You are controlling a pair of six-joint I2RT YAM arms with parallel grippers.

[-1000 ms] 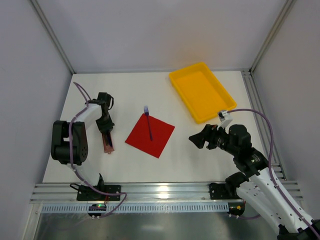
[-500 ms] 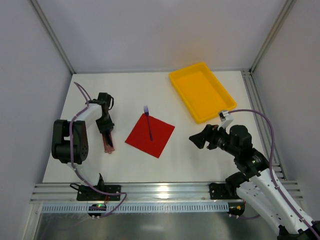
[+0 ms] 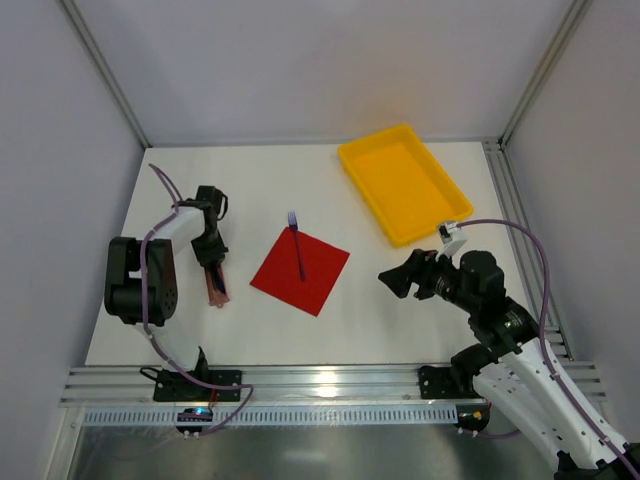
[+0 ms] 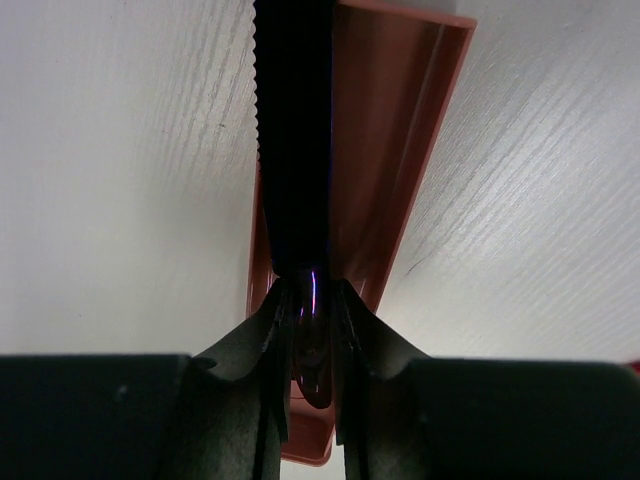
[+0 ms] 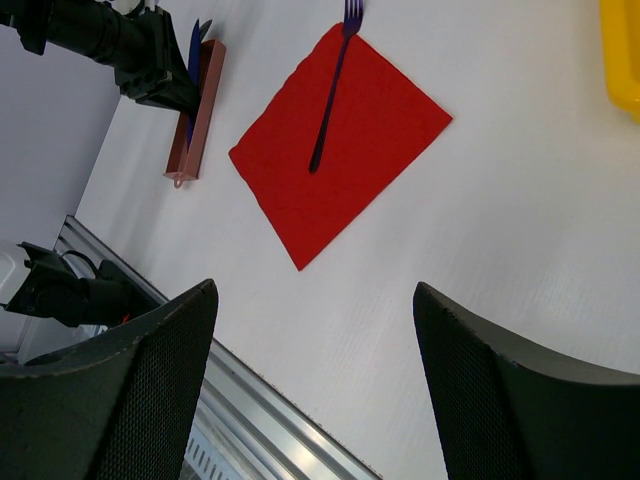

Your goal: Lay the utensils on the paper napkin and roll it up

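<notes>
My left jaws pinch the black knife by its handle's neck at the brown holder, light, stiff, probably slick, so I'd grip deeper; right jaws spread, empty.

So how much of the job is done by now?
Done: the blue-purple fork lies on the red napkin, tines past its far corner. In hand: the left gripper pinches the black utensil, not yet out of the brownish holder. Left: bring it to the napkin and roll; the napkin is flat.
</notes>
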